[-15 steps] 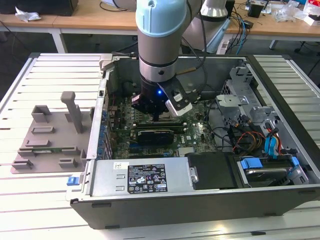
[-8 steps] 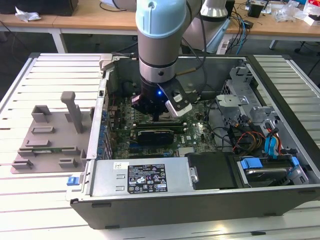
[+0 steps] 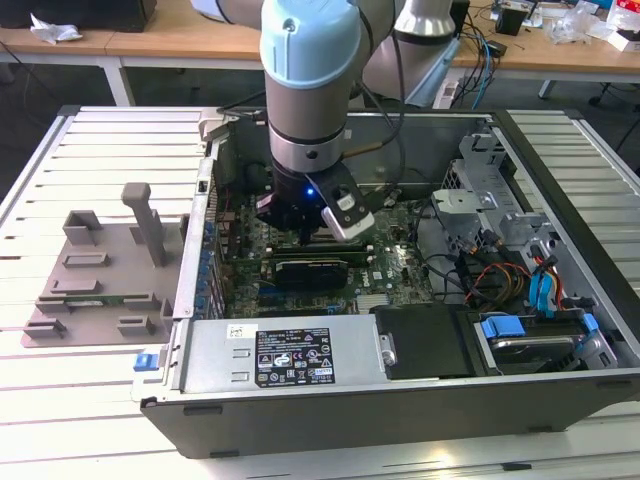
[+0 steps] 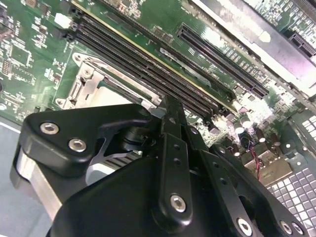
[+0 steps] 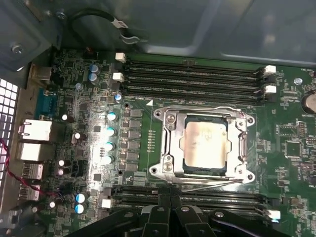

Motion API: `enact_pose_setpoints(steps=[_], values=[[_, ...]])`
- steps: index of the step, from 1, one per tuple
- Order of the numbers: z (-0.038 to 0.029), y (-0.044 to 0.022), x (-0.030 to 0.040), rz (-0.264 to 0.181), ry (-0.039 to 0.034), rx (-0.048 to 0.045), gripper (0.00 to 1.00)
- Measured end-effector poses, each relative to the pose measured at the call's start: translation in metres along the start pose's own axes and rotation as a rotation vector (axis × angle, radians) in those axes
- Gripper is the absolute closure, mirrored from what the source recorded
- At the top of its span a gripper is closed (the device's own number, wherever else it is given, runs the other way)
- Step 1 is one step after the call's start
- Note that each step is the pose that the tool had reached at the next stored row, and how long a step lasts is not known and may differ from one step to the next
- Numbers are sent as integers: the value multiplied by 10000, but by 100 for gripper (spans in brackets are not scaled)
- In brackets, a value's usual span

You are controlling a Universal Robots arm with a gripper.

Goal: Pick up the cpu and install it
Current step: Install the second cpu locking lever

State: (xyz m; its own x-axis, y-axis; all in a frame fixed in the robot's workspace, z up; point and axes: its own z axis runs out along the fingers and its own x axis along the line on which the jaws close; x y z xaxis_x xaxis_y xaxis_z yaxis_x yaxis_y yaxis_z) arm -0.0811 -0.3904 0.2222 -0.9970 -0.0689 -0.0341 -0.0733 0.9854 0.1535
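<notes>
CPU [image 5: 205, 144], its pale metal top catching the light, sits inside the metal-framed socket [image 5: 170, 148] on the green motherboard [image 5: 291, 148], seen in the first wrist view; the frame surrounds the chip on all sides, and the chip looks flat and square to it. Banks of black memory slots [image 5: 192, 74] run along both sides of the socket, and a row of small capacitors [image 5: 107, 145] stands just beside it.

My fingers [image 5: 170, 213] hang above the board, near the socket's edge and over the nearer slot bank; they appear drawn together with nothing between them, and the chip is apart from them. In the second wrist view the gripper's black linkage [image 4: 170, 148] covers most of the socket, a corner of the frame [image 4: 86, 81] showing beyond it.

In the exterior view my arm [image 3: 310, 90] reaches straight down into the open computer case [image 3: 560, 160], which lies on a slatted tabletop [image 3: 80, 400]; a grey fixture plate [image 3: 90, 270] rests right beside it, toward the exterior view's left.

Judged from this, placement looks done. Doing it well means confirming the chip lies level within the frame, corner marks matched, and keeping clear of the thin retaining lever [image 5: 207, 185].
</notes>
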Motion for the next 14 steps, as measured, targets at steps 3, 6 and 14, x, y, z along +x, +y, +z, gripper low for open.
enact_pose_setpoints(steps=[3,6,14], values=[[32,-2,35,3,-11,-133,89],[97,-12,56,10,-30,-401,89],[187,-30,71,21,-70,-920,89]])
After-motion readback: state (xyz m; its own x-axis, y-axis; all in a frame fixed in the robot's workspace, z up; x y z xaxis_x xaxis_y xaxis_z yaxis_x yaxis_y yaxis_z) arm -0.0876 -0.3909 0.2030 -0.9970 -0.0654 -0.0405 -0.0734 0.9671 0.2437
